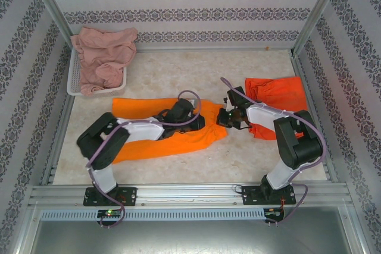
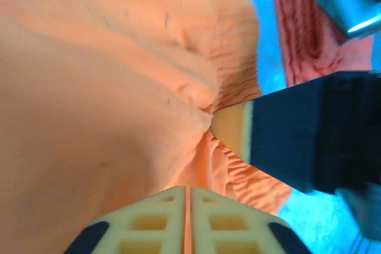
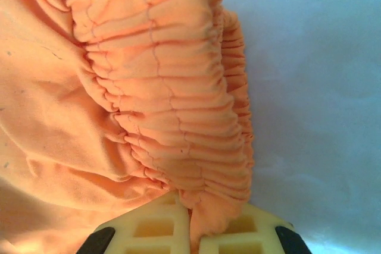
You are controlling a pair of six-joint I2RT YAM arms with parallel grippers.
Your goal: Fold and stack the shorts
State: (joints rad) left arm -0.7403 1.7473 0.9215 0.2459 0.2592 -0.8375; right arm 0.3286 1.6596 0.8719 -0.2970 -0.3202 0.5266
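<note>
So the bright orange shorts (image 1: 172,141) are lying spread across the middle of the surface (image 1: 238,159), reaching toward the left. The right gripper (image 3: 190,230) is pinching the gathered waistband at their right edge, with fabric bunching up between its fingers. The left gripper (image 2: 187,221) is sitting just left of it on the same shorts, fingers nearly together with a sliver of orange in the slit. Meanwhile the red-orange shorts (image 1: 280,96) are lying off to the right, and the pink shorts (image 1: 104,57) are slumping in the white basket (image 1: 73,84) at the far left.
</note>
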